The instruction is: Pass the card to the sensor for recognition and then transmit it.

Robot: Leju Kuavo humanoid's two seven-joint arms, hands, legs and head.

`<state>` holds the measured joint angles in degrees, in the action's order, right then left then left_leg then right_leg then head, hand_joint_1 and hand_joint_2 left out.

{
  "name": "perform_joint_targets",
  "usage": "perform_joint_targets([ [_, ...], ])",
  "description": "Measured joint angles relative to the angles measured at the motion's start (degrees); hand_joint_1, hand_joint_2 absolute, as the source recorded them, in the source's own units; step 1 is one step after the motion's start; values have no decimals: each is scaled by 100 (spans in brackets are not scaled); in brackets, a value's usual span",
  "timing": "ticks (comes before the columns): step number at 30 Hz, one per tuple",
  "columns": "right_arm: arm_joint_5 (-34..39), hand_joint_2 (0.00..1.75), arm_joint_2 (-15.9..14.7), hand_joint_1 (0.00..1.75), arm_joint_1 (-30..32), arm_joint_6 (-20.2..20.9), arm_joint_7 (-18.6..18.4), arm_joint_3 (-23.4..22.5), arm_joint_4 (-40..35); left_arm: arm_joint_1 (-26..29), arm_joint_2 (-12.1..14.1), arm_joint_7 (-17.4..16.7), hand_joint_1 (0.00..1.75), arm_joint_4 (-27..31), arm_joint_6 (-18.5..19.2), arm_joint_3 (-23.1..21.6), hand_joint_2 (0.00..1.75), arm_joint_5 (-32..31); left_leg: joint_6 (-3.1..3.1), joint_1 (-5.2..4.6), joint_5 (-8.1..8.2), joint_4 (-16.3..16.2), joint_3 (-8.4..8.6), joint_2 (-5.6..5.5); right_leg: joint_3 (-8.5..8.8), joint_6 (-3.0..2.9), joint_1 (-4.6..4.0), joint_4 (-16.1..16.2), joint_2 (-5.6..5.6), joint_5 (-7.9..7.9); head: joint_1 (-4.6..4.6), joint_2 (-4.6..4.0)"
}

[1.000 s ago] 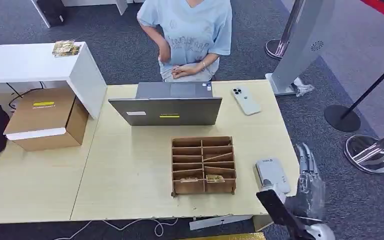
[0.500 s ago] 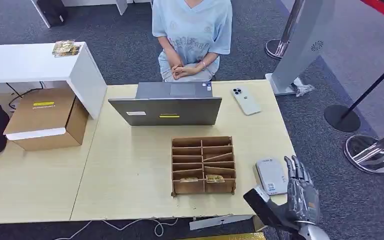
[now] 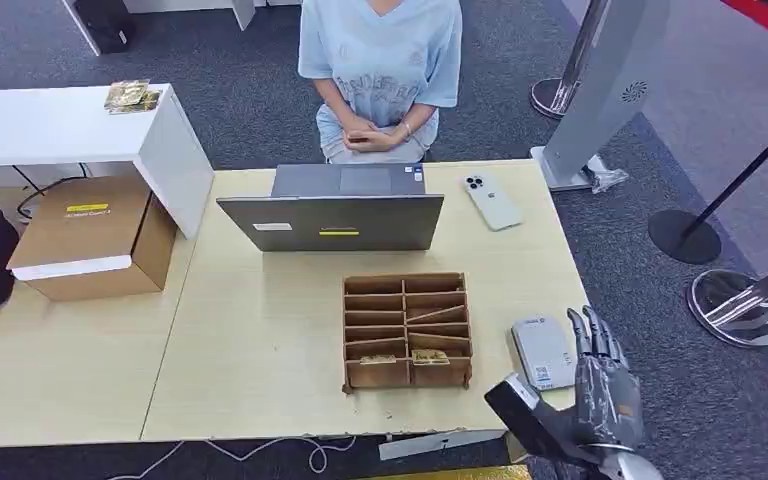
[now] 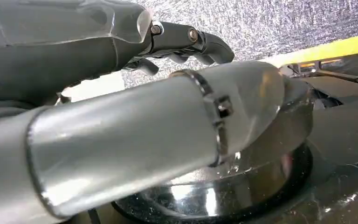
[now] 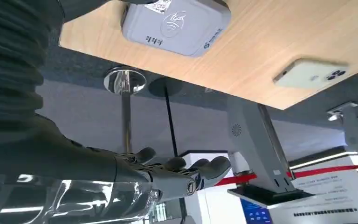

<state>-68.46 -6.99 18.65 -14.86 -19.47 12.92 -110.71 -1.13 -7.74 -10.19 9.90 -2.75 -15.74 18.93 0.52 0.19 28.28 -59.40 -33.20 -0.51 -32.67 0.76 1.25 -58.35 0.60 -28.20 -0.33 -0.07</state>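
The right hand, fingers spread and holding nothing, hovers off the pale wooden surface's edge, just beside the grey rectangular card sensor.

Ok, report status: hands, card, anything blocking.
Right hand empty, fingers apart, beside the card reader. Left hand holds nothing. Cards sit in the wooden organizer. Nothing blocking.

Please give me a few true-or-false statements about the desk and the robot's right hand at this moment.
1. The right hand holds a card. False: it holds nothing, fingers apart.
2. The card reader lies right of the wooden organizer. True.
3. The phone lies on the laptop. False: it lies on the table beside it.
4. Cards sit in the organizer's nearest compartments. True.
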Motion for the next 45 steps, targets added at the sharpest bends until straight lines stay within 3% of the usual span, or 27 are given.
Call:
perform_joint_targets([
  [4, 19, 175, 0, 0, 45, 135, 15, 11, -74, 1, 2, 4, 0, 0, 2, 0, 0, 0, 0, 0, 0, 0, 0, 0, 0, 0, 0, 0, 0, 0, 0, 0],
  [12, 787, 175, -46, 0, 19, 773, 686, 284, -155, -3, -4, -109, 0, 0, -17, -2, 0, 0, 0, 0, 0, 0, -1, 0, 1, 0, 0, 0, 0, 0, 0, 0],
  [22, 844, 175, -107, 0, -211, 951, 883, 579, -100, -4, -4, -116, 0, 0, -15, -11, 0, 0, 0, 0, 0, 0, 0, 1, 1, 0, 0, 0, 0, 0, 0, 0],
  [27, 554, 175, -105, 0, -422, 990, 876, 754, 19, -8, -4, -136, 0, 0, -9, -20, 0, 0, 0, 0, -1, 0, 0, 0, 1, 0, 0, -1, 0, 0, 0, 0],
  [33, -280, 175, -33, 0, -628, 983, 474, 809, 199, -11, -2, -151, 0, 0, -4, -48, 0, 0, 0, 0, -1, 0, 1, 0, 1, 0, 0, -1, 0, 0, 0, 0],
  [45, -555, 175, 57, 0, -665, 937, 393, 809, 442, -12, 4, -109, 0, 0, -2, -142, 0, 0, 0, 0, 0, 0, 0, -1, 1, 0, 0, -1, 0, 0, 0, 0],
])
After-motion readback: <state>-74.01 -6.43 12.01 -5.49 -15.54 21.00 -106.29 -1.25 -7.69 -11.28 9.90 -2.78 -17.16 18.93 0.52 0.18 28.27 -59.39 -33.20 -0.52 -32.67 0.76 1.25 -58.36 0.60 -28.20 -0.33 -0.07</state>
